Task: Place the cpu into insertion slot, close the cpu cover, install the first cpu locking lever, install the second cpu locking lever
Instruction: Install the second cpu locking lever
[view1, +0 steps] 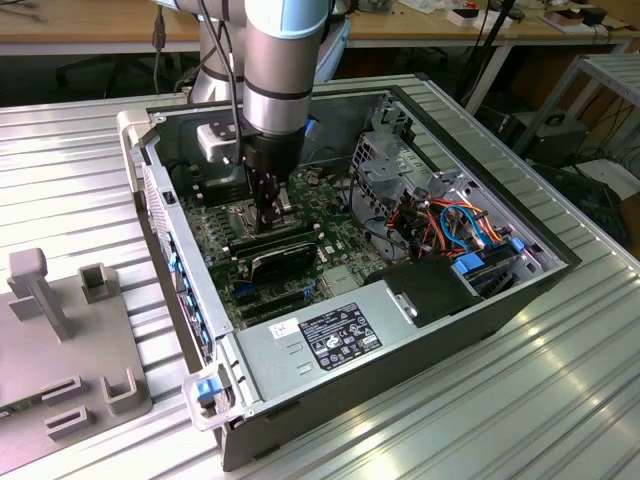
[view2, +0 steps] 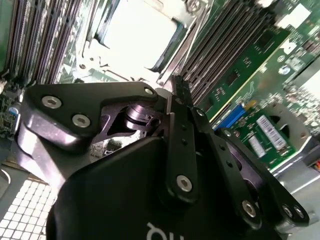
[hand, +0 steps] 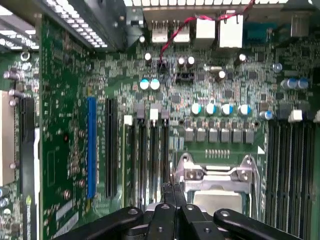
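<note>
Ribbed silver metal surface (view1: 560, 400) carrying an open black desktop computer case (view1: 400, 385), lying on its side with the green motherboard (view1: 225, 235) facing up. Beside it, toward the exterior view's left, a grey plastic fixture tray (view1: 60, 370) with upright blocks. Behind all that, long wooden workbenches (view1: 90, 25) with cables and clutter, plus a metal rack (view1: 610, 85) off at the exterior view's right.

From the exterior view, also getting the grey labelled power supply box (view1: 320, 340) and a tangle of orange and blue cables (view1: 455, 225). Reaching down into the case, the grey-and-blue robot arm (view1: 280, 60), with the black hand (view1: 268, 215) just above the board.

Up close in both wrist views: hand (view2: 176, 82) with fingers pinched together, gripping nothing visible. Right by the fingertips, the small flat square silvery-grey cpu (view2: 140, 32), seated in the insertion slot (view2: 164, 56), of which just a dark edge peeks out. Lying down around the chip, the thin silver metal cpu cover (hand: 215, 173). Can't tell how the locking levers sit.

Square chip, so no real long axis; lying flat, metal top facing up, edges in line with the long black memory slots (hand: 287, 170) alongside.
</note>
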